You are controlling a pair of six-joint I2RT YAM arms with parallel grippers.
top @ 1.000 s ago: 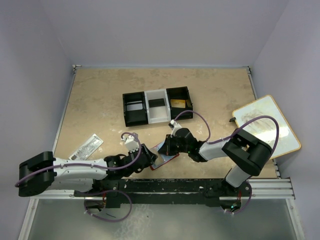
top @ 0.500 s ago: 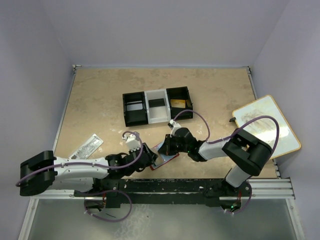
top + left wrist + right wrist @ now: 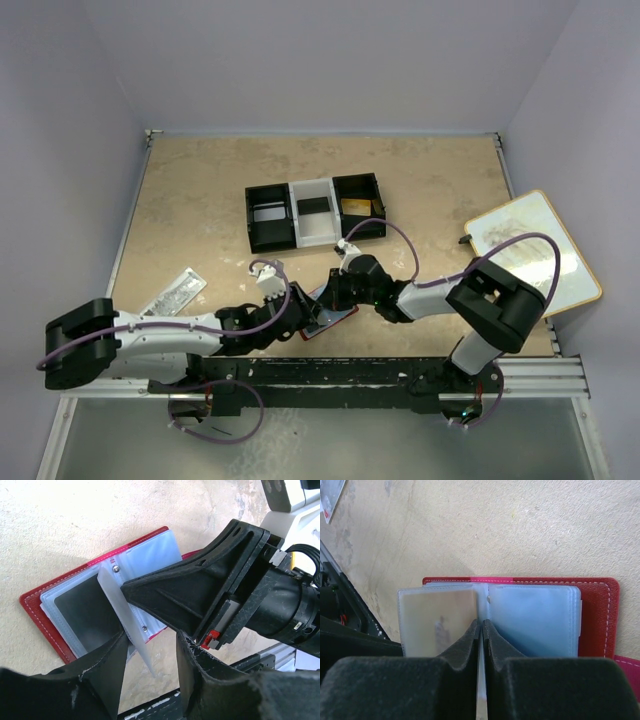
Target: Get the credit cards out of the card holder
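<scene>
The red card holder [image 3: 338, 317] lies open on the table near the front edge, its cover [image 3: 42, 615] flat and its clear sleeves fanned out. My right gripper [image 3: 481, 625] is shut, its tips pressed down at the holder's middle fold beside one sleeve [image 3: 117, 597], which stands upright on edge. A dark credit card [image 3: 87, 615] sits in the sleeve on the left half. A tan credit card [image 3: 437, 622] shows in another sleeve. My left gripper [image 3: 150, 650] is open, its fingers on either side of the raised sleeve's near corner. In the top view both grippers meet over the holder, left [image 3: 305, 312] and right [image 3: 335, 298].
A black-and-white three-compartment tray [image 3: 315, 212] stands behind the holder. A clear plastic packet [image 3: 172, 294] lies at the left. A white board with a wooden rim [image 3: 535, 250] rests at the right edge. The arms' mounting rail [image 3: 400, 372] runs just in front of the holder.
My left arm has crept to the right, closer to the holder. The right gripper has stayed where it was, at the fold.
</scene>
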